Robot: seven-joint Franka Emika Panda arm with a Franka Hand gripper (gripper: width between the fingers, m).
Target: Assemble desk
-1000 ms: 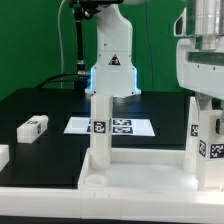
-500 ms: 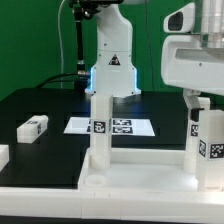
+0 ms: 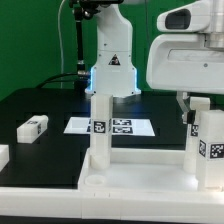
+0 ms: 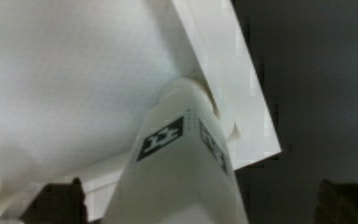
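Square white leg (image 3: 100, 135) upright; glossy gripper (image 3: 198, 104) spread.

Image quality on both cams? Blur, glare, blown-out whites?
Exterior view: even light and a sharp background; the hand, close to the lens, is bright and slightly soft; there is a blue glow on the arm base. Wrist view: out of focus throughout; the leg fills much of the frame with its tag smeared, and the tray is near featureless white.
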